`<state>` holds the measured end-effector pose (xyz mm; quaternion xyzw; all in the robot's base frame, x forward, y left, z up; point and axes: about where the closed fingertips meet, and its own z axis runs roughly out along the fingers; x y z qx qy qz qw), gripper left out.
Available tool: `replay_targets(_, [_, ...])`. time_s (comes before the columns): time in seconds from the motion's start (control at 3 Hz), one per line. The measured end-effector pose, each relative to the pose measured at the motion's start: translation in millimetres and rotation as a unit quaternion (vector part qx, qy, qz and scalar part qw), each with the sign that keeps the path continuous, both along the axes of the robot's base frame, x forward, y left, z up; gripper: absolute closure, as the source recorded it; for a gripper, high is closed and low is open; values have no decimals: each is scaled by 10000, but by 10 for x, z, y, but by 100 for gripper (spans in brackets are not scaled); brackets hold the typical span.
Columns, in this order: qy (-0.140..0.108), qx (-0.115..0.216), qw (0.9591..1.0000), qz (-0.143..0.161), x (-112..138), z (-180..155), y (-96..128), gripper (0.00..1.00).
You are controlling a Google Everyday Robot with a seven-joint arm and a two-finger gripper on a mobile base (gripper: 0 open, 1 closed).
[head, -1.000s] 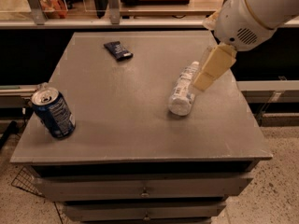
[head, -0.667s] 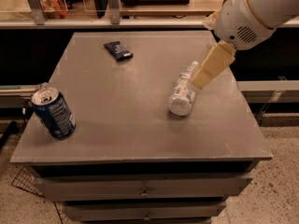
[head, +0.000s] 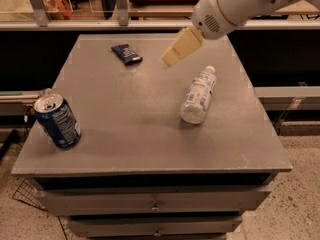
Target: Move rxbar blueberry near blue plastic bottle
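Observation:
The rxbar blueberry (head: 126, 53) is a small dark navy bar lying flat at the far left of the grey table (head: 135, 134). The blue plastic bottle (head: 198, 94), clear with a white cap and white-bluish label, lies on its side right of centre. My gripper (head: 172, 53), with cream-coloured fingers, hangs above the table between the two, to the right of the bar and up-left of the bottle's cap. It holds nothing that I can see.
A blue soda can (head: 56, 120) stands upright near the table's front left corner. Drawers sit below the tabletop. A railing and shelf run behind the table's far edge.
My gripper has moved left, from over the bottle's cap end to the space between the bottle and the bar. The bar, bottle and can have not moved.

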<state>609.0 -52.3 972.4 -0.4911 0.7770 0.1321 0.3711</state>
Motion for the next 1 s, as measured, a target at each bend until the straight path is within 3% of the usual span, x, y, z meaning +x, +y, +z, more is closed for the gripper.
replay_targets(0.33, [115, 310, 9984, -453, 487, -58, 286, 0])
replay_targets(1.0, [458, 648, 9918, -1000, 1201, -479, 986, 0])
